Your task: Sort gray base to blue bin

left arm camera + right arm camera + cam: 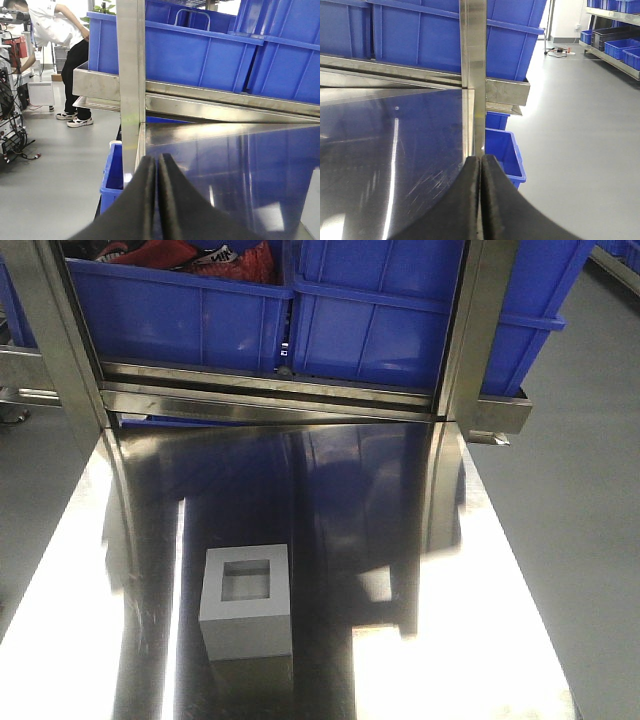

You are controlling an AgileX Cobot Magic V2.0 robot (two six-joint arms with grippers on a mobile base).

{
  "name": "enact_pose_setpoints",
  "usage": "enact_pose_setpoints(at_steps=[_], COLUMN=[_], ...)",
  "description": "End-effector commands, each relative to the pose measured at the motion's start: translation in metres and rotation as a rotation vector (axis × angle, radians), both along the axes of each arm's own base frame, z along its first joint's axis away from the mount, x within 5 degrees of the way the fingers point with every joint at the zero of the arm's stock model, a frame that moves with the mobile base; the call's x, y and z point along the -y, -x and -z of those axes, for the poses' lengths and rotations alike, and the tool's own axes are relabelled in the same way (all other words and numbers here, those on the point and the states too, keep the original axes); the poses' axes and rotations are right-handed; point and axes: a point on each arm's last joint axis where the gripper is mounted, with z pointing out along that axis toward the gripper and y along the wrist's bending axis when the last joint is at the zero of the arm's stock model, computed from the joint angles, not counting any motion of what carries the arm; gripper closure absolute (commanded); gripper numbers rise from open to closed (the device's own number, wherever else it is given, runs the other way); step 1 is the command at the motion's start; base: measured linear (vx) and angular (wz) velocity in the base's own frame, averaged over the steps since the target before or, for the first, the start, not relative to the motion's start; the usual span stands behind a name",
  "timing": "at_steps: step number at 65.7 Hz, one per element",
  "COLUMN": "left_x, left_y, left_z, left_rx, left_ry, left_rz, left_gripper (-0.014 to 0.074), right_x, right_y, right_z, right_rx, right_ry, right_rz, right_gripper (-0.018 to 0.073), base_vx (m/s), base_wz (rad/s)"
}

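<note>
The gray base [247, 605] stands on the shiny steel table [400, 540], left of centre near the front edge, its square recess facing up. Nothing touches it, and the left wrist view shows part of it. Two blue bins sit side by side on the raised steel shelf behind the table. The left bin [170, 315] holds red and black items; the right blue bin [400, 330] shows only its wall. My left gripper [156, 158] is shut and empty at the table's left edge. My right gripper [481, 157] is shut and empty at the right edge. Neither gripper appears in the front view.
Upright steel posts [60, 340] [470, 330] stand at the table's back corners. Smaller blue bins sit on the floor beside the table, left [112, 172] and right [506, 150]. A person [60, 45] stands at far left. Shelving with blue bins [620, 45] lines the right.
</note>
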Motion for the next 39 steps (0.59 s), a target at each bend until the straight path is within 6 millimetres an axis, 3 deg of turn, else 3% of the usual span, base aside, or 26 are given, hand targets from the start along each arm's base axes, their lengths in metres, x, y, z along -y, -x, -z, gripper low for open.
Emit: enact_pose_setpoints(at_steps=[1,39], left_x=[0.0002,0.0002], left_y=[0.0002,0.0002], left_z=[0.0020,0.0020], left_rx=[0.060,0.060], left_ry=[0.009,0.009], left_rz=[0.003,0.003], left_gripper=[0.0602,0.0602], right_x=[-0.0001,-0.0001], right_y=[-0.0002,-0.0002], right_z=[-0.0025,-0.0025], right_rx=[0.071,0.071], right_ry=[0.011,0.011], right_rz=[0.000,0.000], right_gripper=[0.0568,0.0568], base_vx=[0.00,0.00], base_wz=[0.00,0.00])
